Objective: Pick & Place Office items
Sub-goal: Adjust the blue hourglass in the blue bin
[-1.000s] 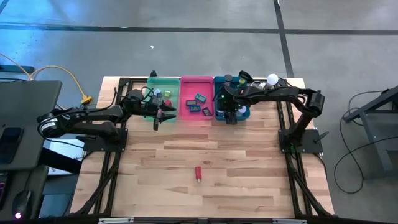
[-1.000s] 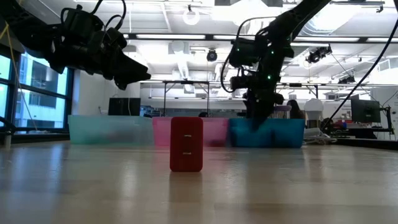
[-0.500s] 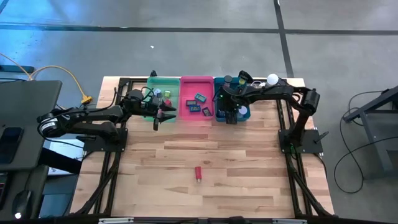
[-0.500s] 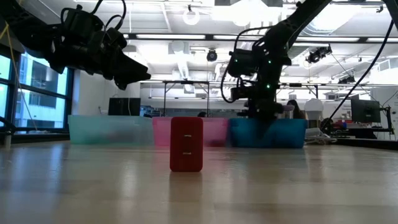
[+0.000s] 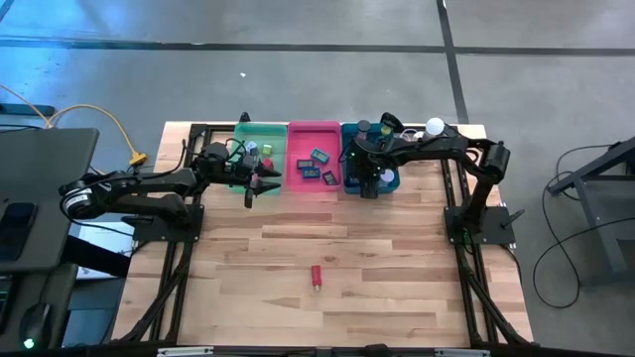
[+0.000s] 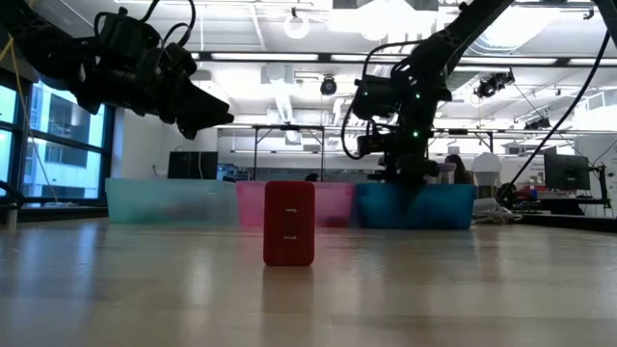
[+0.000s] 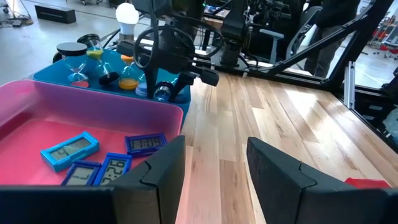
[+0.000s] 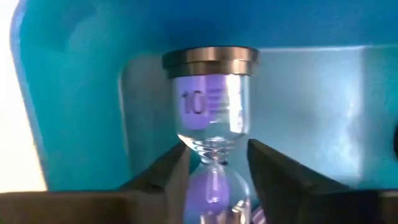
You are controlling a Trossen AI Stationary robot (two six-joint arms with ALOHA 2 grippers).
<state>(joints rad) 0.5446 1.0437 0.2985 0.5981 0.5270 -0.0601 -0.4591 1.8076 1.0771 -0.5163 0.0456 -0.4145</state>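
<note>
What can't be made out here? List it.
Hourglass lower bulb: right wrist view, cut off at the edge.
Green tray contents: high view, too small, partly under the left arm.
Red block: left wrist view, cut off by the edge.

A printed "10", with a few short horizontal lines beside it, shows in lavender on the clear upper bulb of a lavender-sand hourglass (image 8: 211, 118) lying inside the teal tray (image 8: 74, 93) on the right of the row. In the pink tray (image 7: 37, 130) next to it lie small blue clocks (image 7: 69, 150) with grey displays; the nearest one seems to show several digits, though it cannot be read with confidence, and the figures on the others are too small to make out. No brand name, label or sign is readable elsewhere on the worktop.
</note>
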